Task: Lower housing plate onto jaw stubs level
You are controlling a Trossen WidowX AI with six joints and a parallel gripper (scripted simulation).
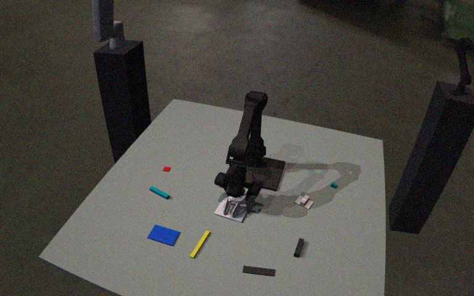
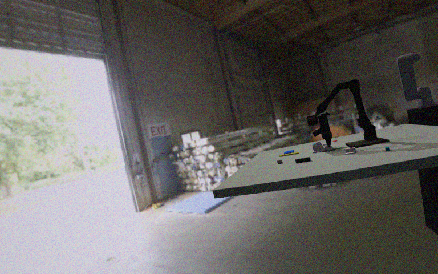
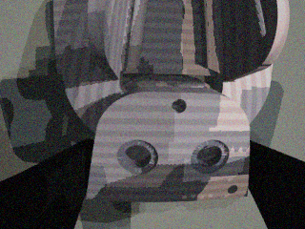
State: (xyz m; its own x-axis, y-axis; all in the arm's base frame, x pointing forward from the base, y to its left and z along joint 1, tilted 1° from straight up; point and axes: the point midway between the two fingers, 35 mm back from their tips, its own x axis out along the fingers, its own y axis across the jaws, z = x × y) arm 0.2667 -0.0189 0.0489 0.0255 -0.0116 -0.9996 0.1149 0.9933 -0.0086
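Observation:
My gripper (image 3: 167, 147) (image 2: 329, 146) points down at the white base plate (image 1: 219, 213). It is shut on the pale housing plate (image 3: 167, 126), whose side edges lie between the two black fingers. The housing plate has a rounded edge toward the jaws, two large round holes and smaller dark holes. Dark shapes show inside the large holes; whether they are the stubs I cannot tell. The two upright jaws (image 1: 234, 207) (image 2: 317, 146) (image 3: 157, 33) stand on the base, just beyond the plate's rounded edge. The pins, the stubs and any gap under the housing plate are hidden.
A small pale stepped block (image 1: 304, 200) (image 2: 349, 150) and a teal cube (image 1: 334, 185) lie right of the base. A teal bar (image 1: 159, 192), red tile (image 1: 166, 168), blue plate (image 1: 163, 235), yellow bar (image 1: 199, 244) and dark bars (image 1: 299, 247) (image 1: 258, 271) lie around.

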